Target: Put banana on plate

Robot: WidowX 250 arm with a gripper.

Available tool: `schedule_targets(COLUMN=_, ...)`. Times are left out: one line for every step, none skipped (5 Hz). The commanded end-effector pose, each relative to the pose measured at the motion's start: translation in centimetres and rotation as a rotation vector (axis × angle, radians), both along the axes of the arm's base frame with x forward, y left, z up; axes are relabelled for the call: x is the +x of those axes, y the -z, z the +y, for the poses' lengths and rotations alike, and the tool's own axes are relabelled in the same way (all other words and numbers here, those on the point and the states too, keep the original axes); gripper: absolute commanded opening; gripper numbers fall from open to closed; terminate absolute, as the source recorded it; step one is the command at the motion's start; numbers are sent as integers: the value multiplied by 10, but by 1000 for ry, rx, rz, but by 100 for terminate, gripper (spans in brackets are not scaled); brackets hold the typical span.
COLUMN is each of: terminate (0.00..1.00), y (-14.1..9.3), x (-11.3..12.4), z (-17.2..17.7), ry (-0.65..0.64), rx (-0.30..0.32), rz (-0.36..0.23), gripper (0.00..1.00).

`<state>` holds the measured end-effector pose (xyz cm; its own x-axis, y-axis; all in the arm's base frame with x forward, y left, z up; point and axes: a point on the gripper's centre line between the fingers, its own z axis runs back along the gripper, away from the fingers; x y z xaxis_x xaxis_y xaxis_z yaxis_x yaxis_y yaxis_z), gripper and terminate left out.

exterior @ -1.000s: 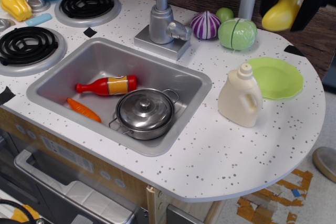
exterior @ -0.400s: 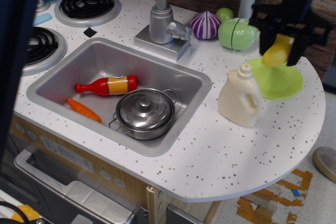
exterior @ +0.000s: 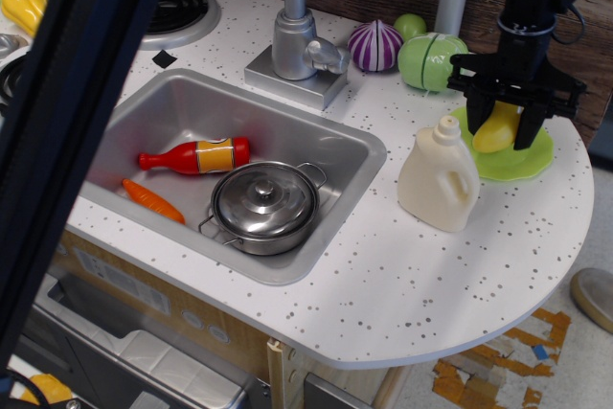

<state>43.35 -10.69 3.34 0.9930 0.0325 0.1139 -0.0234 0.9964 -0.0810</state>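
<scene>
Hanging directly over the flat lime-green plastic plate [exterior: 522,158], the black two-finger gripper [exterior: 503,129] is carrying the chubby bright-yellow toy banana [exterior: 497,128] low, apparently for release. Its jaws are clamping the banana's sides. Whether the banana's tip is touching the plate is unclear; the cream plastic bottle [exterior: 439,175] is standing just beside.

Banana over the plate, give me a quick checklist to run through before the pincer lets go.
1. Pincer shut on the chubby bright-yellow plastic toy banana: ok.
2. Banana positioned over the flat round lime-green plastic plate: ok.
3. Banana touching the plate surface: cannot tell, its tip looks low but contact is hidden.
4. Cream plastic bottle apart from the pincer: ok, though it stands close on one side.
5. Pale-green round cabbage toy off the plate: ok.
</scene>
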Motion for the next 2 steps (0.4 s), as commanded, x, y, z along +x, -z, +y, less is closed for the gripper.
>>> schedule_targets(terminate=0, y=-22, x=5, z=1, ry=-23, rx=-18, rz=-55, gripper=100)
schedule_targets(terminate=100, y=-22, x=5, z=1, ry=-23, rx=-18, rz=-55, gripper=100)
